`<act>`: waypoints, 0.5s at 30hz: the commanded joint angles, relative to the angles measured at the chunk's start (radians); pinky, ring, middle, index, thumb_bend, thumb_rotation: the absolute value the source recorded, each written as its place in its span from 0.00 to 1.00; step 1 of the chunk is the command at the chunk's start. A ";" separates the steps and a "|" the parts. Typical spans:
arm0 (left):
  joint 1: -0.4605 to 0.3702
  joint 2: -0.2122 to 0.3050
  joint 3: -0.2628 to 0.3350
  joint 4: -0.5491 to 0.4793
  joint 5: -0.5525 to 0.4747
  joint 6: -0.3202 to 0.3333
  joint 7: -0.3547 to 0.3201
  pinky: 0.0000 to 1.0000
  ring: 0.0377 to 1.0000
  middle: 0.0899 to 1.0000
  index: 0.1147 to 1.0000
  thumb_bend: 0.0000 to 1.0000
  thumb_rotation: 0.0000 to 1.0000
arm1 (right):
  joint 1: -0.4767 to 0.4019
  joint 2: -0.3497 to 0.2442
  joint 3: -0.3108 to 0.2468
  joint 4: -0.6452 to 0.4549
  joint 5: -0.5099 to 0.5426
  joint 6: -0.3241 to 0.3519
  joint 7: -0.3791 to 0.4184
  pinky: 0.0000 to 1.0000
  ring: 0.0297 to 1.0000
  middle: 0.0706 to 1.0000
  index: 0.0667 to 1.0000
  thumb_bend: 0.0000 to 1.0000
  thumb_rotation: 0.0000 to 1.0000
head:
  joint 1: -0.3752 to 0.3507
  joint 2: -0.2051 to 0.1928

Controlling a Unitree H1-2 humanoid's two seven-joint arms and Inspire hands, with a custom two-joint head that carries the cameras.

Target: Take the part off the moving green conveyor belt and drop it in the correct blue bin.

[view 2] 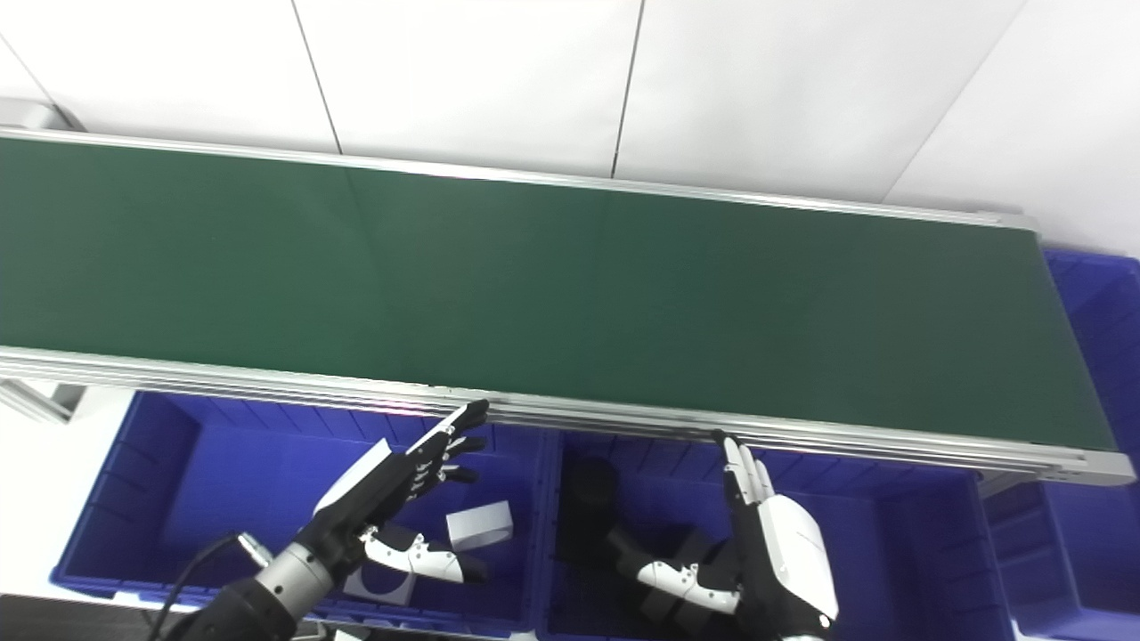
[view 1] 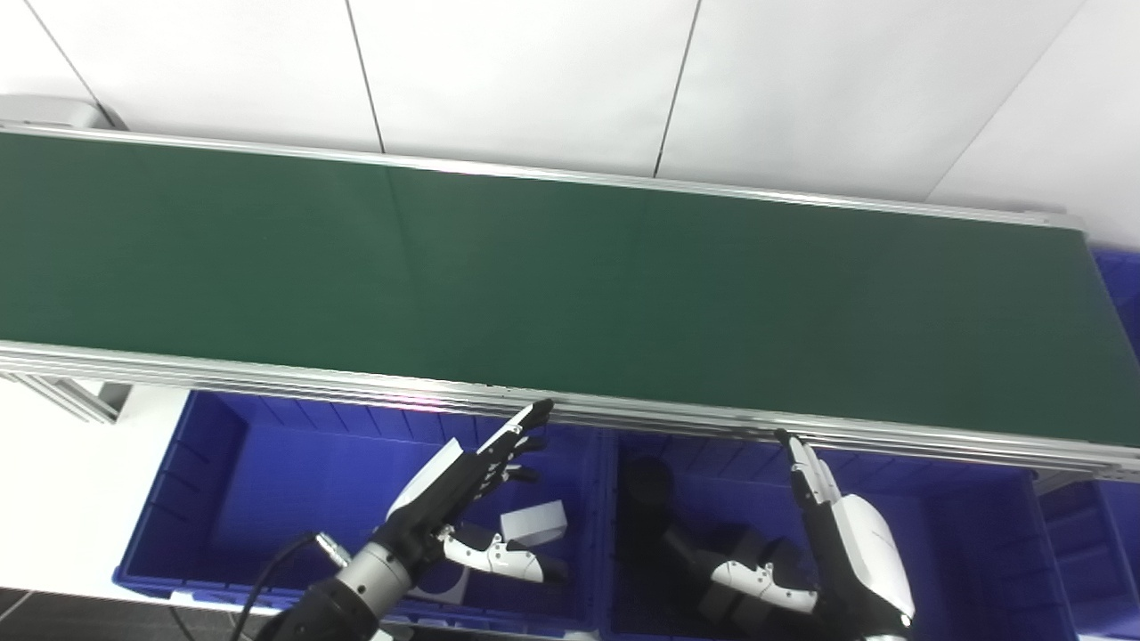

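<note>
The green conveyor belt (view 1: 570,285) runs across the view and carries no part. My left hand (view 1: 463,499) is open and empty, fingers stretched toward the belt's near rail, above the left blue bin (view 1: 223,481). My right hand (view 1: 837,543) is open and empty, fingers pointing up at the rail, above the middle blue bin (view 1: 971,534). White parts (view 1: 534,523) lie in the left bin. Black parts (view 1: 659,512) lie in the middle bin.
The aluminium rail (view 1: 677,414) of the conveyor runs just beyond both hands. Another blue bin (view 1: 1118,276) stands at the belt's right end, and a further one (view 1: 1082,543) at the lower right. A white table surface (view 1: 53,481) lies at the left.
</note>
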 commanded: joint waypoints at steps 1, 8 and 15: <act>-0.009 0.003 -0.004 -0.012 0.015 -0.007 0.018 0.81 0.96 1.00 1.00 0.85 0.25 | 0.003 0.007 0.013 -0.016 0.067 -0.113 -0.022 0.78 0.96 1.00 1.00 0.91 0.55 | 0.003 -0.001; -0.030 0.049 -0.017 0.020 0.053 -0.074 0.005 0.88 0.95 0.98 0.99 0.84 0.25 | -0.002 0.012 0.029 0.015 0.206 -0.238 -0.008 0.77 0.90 0.97 0.98 0.91 0.55 | 0.004 -0.008; -0.046 0.083 -0.013 0.060 0.037 -0.135 0.012 0.87 0.96 0.99 0.95 0.85 0.22 | 0.020 0.047 0.039 -0.025 0.274 -0.199 0.020 0.77 0.89 0.94 0.97 0.90 0.50 | 0.006 -0.011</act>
